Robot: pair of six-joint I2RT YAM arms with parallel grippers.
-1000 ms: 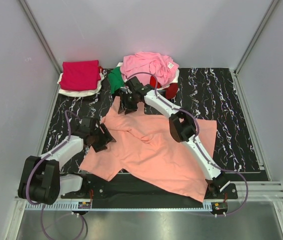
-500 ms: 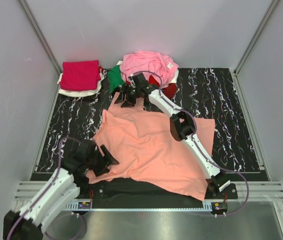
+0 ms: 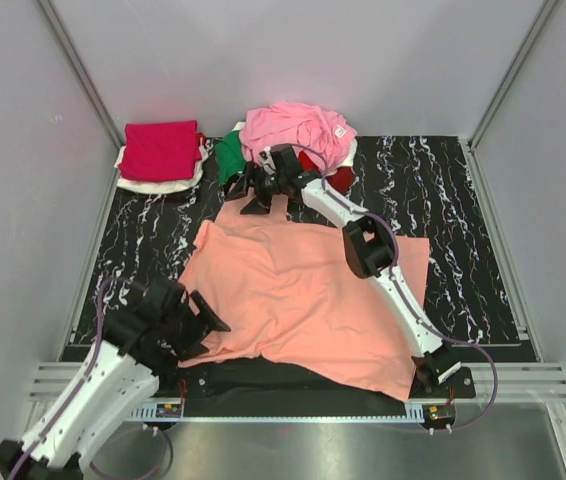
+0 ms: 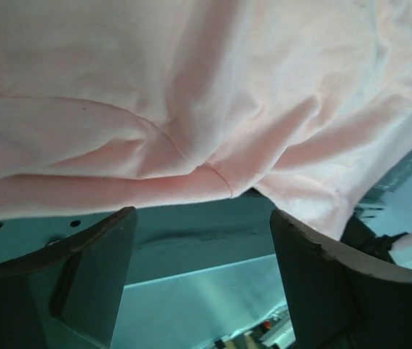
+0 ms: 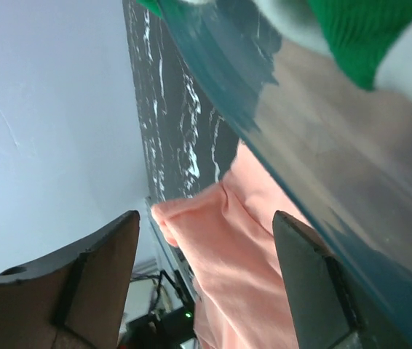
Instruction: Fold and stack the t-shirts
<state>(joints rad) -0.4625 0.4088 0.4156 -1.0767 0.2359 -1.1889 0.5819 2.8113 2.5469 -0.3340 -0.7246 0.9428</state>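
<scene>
The salmon-orange t-shirt (image 3: 303, 290) lies spread on the marble mat (image 3: 443, 200). My left gripper (image 3: 208, 325) is open and empty at the shirt's near-left edge. In the left wrist view (image 4: 202, 225) the jaws stand apart below the shirt's hem (image 4: 191, 145). My right gripper (image 3: 248, 195) is open and empty over the shirt's far-left corner, beside the green shirt (image 3: 231, 158). The right wrist view (image 5: 206, 222) shows the salmon-orange shirt (image 5: 242, 276) beyond the jaws. A folded crimson-magenta shirt (image 3: 161, 150) lies on a white one (image 3: 153, 184) at the far left.
A loose pile sits at the far middle: a light pink shirt (image 3: 298, 130) on top, a red one (image 3: 342, 181) under it. The metal front rail (image 3: 293, 410) runs along the near edge. Grey walls close in the sides and back.
My left arm has drawn back toward the near-left corner. The shirt's left side now lies wider and flatter. My right gripper has shifted a little toward the far pile.
</scene>
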